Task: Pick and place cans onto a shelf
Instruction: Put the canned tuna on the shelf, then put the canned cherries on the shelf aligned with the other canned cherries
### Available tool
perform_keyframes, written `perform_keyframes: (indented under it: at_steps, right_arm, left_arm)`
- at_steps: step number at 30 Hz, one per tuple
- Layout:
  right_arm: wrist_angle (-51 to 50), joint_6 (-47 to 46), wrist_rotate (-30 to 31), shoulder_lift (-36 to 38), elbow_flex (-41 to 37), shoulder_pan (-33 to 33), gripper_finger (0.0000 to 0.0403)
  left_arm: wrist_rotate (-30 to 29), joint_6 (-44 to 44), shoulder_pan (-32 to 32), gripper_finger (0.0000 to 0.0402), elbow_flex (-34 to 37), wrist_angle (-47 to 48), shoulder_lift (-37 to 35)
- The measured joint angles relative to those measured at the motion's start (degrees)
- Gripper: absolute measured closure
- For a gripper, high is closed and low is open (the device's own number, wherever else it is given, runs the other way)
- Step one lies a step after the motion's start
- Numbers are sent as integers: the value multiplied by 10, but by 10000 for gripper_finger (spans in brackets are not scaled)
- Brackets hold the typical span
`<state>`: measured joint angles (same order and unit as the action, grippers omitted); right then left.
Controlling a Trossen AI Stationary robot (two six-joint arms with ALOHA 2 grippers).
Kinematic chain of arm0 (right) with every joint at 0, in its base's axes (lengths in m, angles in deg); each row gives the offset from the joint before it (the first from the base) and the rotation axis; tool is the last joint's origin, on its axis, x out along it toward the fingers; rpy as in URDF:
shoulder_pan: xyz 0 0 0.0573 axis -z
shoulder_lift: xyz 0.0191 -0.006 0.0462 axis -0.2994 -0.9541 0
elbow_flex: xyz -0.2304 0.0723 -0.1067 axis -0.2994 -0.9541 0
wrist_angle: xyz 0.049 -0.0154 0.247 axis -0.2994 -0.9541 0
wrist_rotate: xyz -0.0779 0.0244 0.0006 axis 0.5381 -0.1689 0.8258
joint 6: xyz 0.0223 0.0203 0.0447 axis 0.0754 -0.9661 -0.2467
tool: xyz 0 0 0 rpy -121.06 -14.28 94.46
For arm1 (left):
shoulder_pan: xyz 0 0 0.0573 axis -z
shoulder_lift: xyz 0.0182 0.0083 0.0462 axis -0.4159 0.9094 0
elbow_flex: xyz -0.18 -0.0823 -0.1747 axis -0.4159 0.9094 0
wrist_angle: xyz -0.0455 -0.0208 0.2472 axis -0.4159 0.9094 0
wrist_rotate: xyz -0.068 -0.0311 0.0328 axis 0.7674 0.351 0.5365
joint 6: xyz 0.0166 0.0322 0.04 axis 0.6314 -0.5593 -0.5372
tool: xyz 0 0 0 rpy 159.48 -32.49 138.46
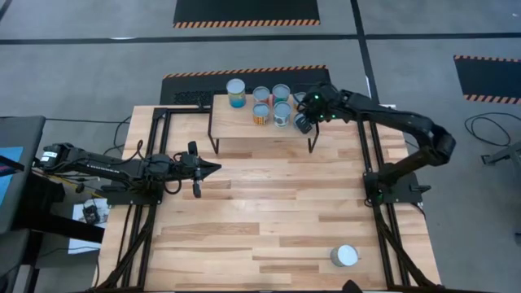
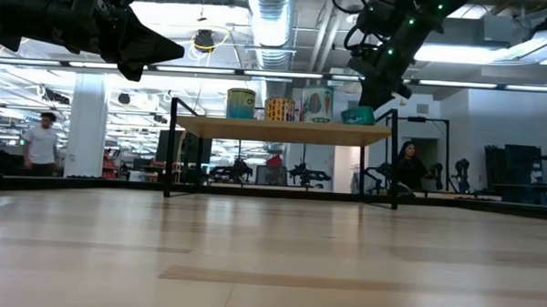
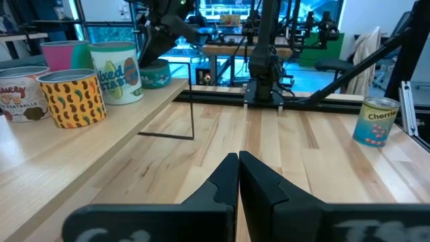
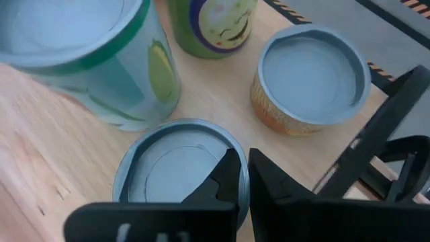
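Hovering with the right gripper (image 1: 304, 122) nearly closed and empty over a low tin (image 4: 176, 168) at the shelf's (image 1: 224, 130) right end, upper middle of frame, six other cans already up there, one can (image 1: 344, 255) waiting lower right, left gripper (image 1: 213, 168) shut, idle.

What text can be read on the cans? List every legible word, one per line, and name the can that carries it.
"Cherrie", cut off at the can's curve: blue-labelled can standing alone on the wooden table.
"ked", with a blurred word beneath: white can with blue lettering on the wood-topped shelf.
"ucy", small print below unreadable: cream can on the shelf.
Yellow patterned can: no words visible.
Other cans: unreadable.
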<state>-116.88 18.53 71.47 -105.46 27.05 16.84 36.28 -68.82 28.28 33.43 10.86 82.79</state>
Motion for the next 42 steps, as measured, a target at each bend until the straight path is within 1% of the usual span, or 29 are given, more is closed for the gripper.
perform_keyframes:
  at_steps: [5,14,17,19,26,29,36,38,42]
  right_arm:
    - [4,-3,1,-10,1,-1,367]
    - [-4,-2,7,-8,1,-1,318]
    - [-3,-1,23,-6,1,-1,304]
    - [-4,-1,33,-1,0,-1,296]
    - [5,4,33,31,0,-1,273]
    - [8,27,32,49,0,-1,265]
    - [9,50,32,104,0,-1,259]
    - [8,53,32,126,0,-1,263]
    - [6,88,36,175,0,-11,281]
  left_arm:
    - [0,0,0,400,0,0,0]
    - [0,0,0,400,0,0,0]
    - [0,0,0,400,0,0,0]
    - [0,0,0,400,0,0,0]
    - [1,0,0,400,0,0,0]
    - [1,0,0,400,0,0,0]
    - [1,0,0,400,0,0,0]
    - [1,0,0,400,0,0,0]
    - [1,0,0,400,0,0,0]
